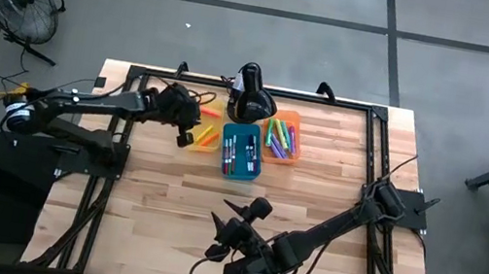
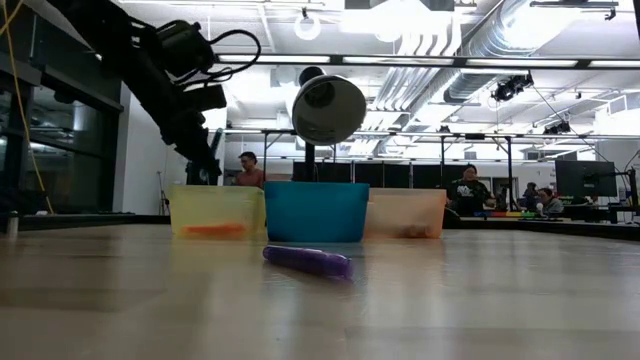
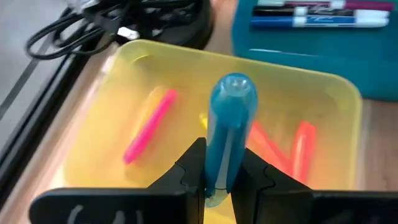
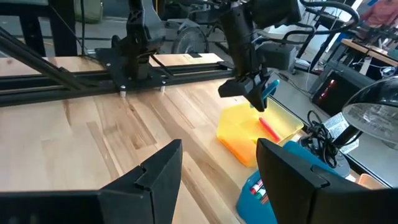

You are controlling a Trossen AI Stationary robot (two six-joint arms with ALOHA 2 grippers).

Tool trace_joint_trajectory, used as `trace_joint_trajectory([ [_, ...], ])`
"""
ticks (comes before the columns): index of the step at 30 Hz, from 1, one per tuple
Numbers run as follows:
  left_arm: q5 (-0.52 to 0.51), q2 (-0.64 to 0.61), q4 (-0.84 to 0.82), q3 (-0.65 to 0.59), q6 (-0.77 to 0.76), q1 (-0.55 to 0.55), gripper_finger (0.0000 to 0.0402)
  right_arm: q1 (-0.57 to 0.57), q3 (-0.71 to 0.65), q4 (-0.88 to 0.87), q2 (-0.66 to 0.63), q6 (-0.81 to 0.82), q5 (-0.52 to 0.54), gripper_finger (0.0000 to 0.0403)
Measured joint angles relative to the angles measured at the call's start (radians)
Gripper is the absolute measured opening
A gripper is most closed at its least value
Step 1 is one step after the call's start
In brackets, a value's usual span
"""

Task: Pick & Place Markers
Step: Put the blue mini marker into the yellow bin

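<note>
A teal marker [image 3: 229,124] sits in my left gripper [image 3: 222,163], which is shut on it and hangs over the yellow bin [image 1: 197,136] at the back left. A pink marker [image 3: 149,134] and orange markers [image 3: 292,146] lie on that bin's floor. The blue bin [image 1: 240,151] beside it holds several markers [image 3: 317,18], and so does the orange bin [image 1: 282,135]. One purple marker [image 2: 308,261] lies flat on the table in front of the bins. My right gripper [image 4: 217,168] stands open above the table's near middle, with nothing between its fingers. My left gripper pinches the teal marker's barrel near its lower end [image 3: 219,177] between its two fingers. The fingers slant down toward the yellow bin and lie across the marker. The marker sticks out past the fingertips, lifted clear above the bin.
A black lamp [image 1: 251,94] with a coiled cable [image 3: 118,25] stands behind the bins. A black metal frame [image 1: 376,148] runs round the table. Bare wood [image 1: 165,203] lies between the bins and the near edge. People [image 2: 465,190] show in the room beyond.
</note>
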Motion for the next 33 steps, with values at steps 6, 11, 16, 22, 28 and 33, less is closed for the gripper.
trace_joint_trajectory([
  [6, -0.001, 0.06, -0.13, 0.095, 0.037, 0.042, 0.0039, -0.01, 0.0, 0.0, 0.0, 0.018, -0.024, 0.0194],
  [11, -0.01, 0.137, -0.252, 0.184, 0.099, 0.051, 0.004, -0.015, 0.0, 0.0, 0.0, 0.031, -0.069, 0.0194],
  [16, -0.055, 0.236, -0.334, 0.25, 0.116, 0.05, 0.004, -0.015, 0.0, 0.0, 0.0, 0.031, -0.079, 0.0194],
  [22, -0.055, 0.32, -0.372, 0.289, 0.14, 0.05, 0.004, -0.015, 0.001, -0.019, 0.0, 0.039, -0.08, 0.0194],
  [28, -0.058, 0.349, -0.376, 0.291, 0.134, 0.05, 0.0047, -0.015, 0.002, -0.079, 0.0, 0.087, -0.085, 0.0194],
  [33, -0.057, 0.349, -0.373, 0.291, 0.133, 0.048, 0.0073, -0.015, 0.002, -0.102, 0.0, 0.114, -0.089, 0.0194],
])
